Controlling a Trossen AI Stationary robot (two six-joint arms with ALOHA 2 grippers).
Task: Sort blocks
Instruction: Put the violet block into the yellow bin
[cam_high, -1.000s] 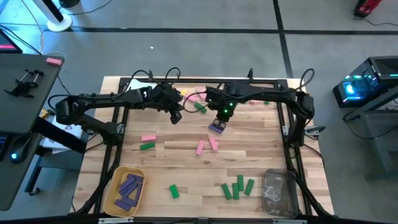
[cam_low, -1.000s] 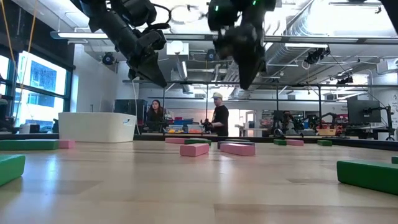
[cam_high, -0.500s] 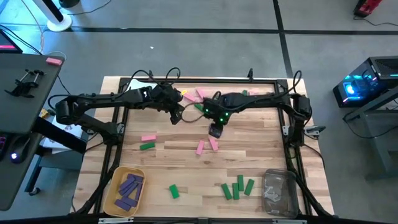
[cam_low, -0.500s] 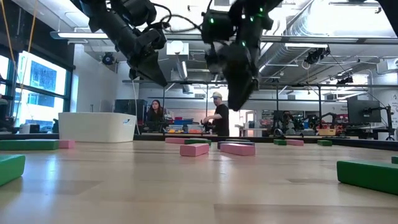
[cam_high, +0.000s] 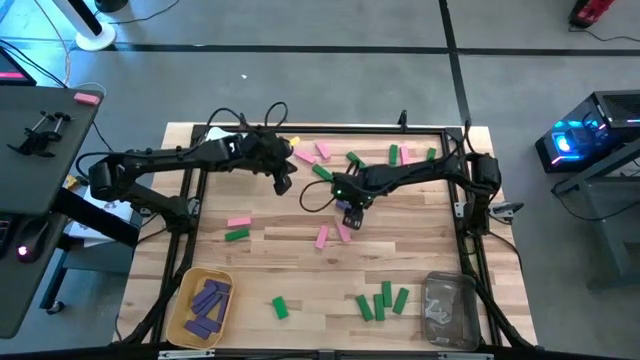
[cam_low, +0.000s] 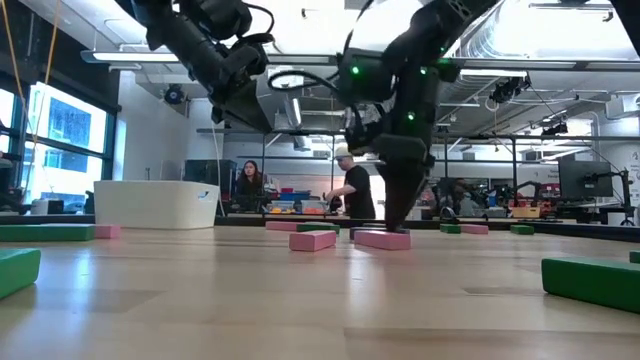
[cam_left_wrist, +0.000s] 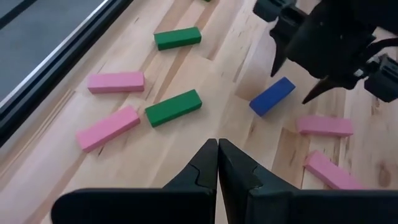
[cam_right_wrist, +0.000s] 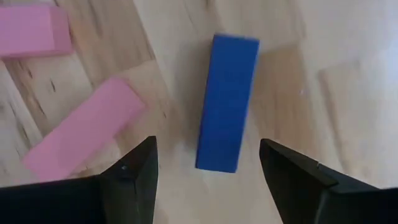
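I have the right arm's dark two-finger tool (cam_high: 349, 216) reaching in from the right side, lowered close to the wooden tabletop (cam_high: 300, 275) near its middle, fingers (cam_right_wrist: 138, 167) spread wide apart and pointing down. My left arm's tool (cam_high: 283, 185) hangs raised beside it, fingers (cam_left_wrist: 208, 163) pressed together.

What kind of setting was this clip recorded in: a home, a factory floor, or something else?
Most likely a robotics lab or open workshop. The wooden table stands on a grey floor beside a lit computer tower, and the low view shows exposed ceiling ducts, more workbenches with monitors and a person behind.
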